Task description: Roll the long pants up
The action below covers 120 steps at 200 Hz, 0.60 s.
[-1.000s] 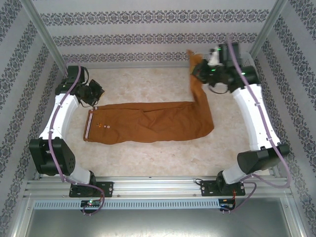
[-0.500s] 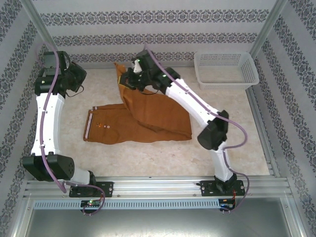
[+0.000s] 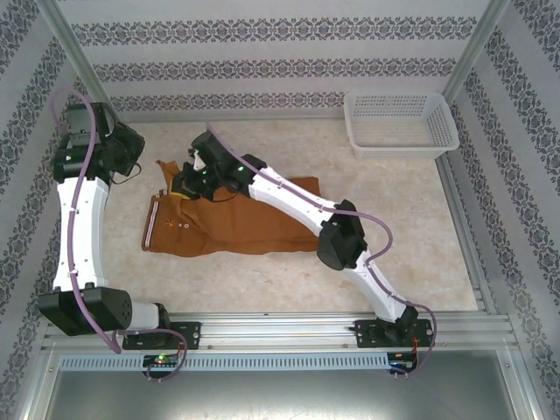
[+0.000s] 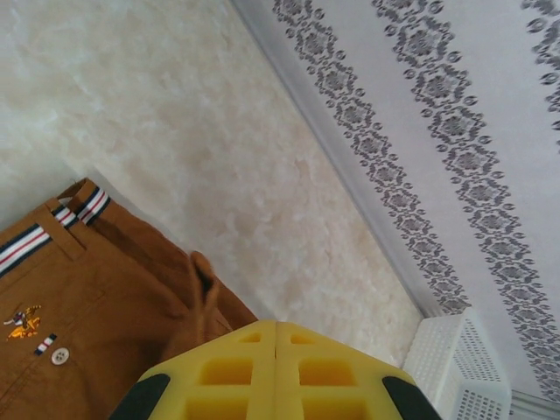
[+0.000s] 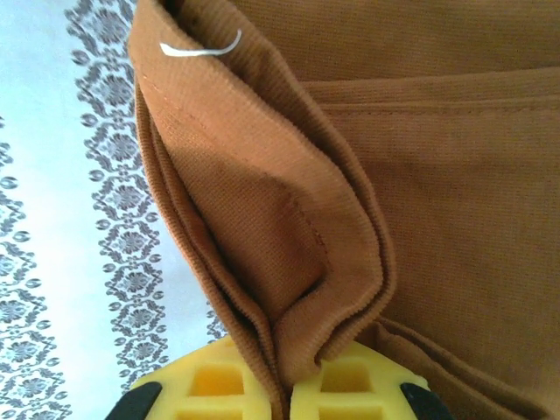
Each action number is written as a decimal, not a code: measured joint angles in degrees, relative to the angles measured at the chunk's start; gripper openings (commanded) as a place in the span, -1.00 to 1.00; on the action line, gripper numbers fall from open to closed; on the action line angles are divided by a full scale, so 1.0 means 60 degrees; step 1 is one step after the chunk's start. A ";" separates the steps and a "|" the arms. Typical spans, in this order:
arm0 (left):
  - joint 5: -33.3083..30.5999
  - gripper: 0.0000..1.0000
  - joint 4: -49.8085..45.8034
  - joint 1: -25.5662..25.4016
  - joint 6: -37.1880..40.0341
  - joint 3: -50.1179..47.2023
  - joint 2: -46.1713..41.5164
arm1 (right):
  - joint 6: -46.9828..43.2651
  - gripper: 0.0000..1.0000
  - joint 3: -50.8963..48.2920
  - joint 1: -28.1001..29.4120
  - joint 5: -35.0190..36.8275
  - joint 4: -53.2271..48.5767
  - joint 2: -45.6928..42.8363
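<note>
**Spotter:** Rust-brown soft fabric trousers, the long pants (image 3: pixel 262 223), lie doubled over on the pale marbled table (image 3: pixel 420 227). Long axis runs left to right, striped waistband (image 4: pixel 35 241) at your left.

**Operator:** Which claw has them?

**Spotter:** Your right gripper (image 3: pixel 188 179), stretched across to the waist end. In its wrist view the yellow fingers (image 5: pixel 367 385) are pinched on a bunched fold of hem cloth. The layers are stacked, with a white thread (image 5: pixel 201 48) loose by the edge. From that claw the rest of the garment lies to the right and nearer you.

**Operator:** And the left?

**Spotter:** Left gripper (image 3: pixel 133 159) is closed on nothing and hovers just beyond the waistband's far corner, so it's your farther arm from the waist. My judgement: the roll must run along that left-right axis, so square the held end over the waistband first. The far edge looks rumpled.
</note>
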 measured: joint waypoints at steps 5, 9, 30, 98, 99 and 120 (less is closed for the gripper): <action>0.0029 -0.15 0.0000 0.0000 0.0022 -0.0076 0.0000 | 0.0106 0.59 0.0000 0.0069 -0.0044 0.0168 0.0142; 0.0051 0.21 0.0022 0.0000 0.0000 -0.0149 -0.0004 | 0.0120 0.77 0.0000 0.0113 -0.0076 0.0277 0.0219; 0.0175 1.00 0.0084 0.0000 -0.0011 -0.0554 -0.0117 | 0.0302 0.96 0.0565 0.0240 -0.0448 0.0503 0.1107; 0.0426 -1.00 0.0488 -0.0280 -0.0346 -0.1818 -0.1042 | -0.2291 -1.00 -0.0153 -0.0994 -0.0237 -0.1792 0.0273; 0.0426 -1.00 0.0499 -0.0299 -0.0361 -0.1858 -0.1060 | -0.2353 -1.00 -0.0215 -0.1031 -0.0197 -0.1836 0.0211; 0.0270 -1.00 0.1005 -0.1093 -0.0834 -0.3646 -0.1672 | -0.3825 -1.00 -0.2131 -0.2178 0.0546 -0.2601 -0.1734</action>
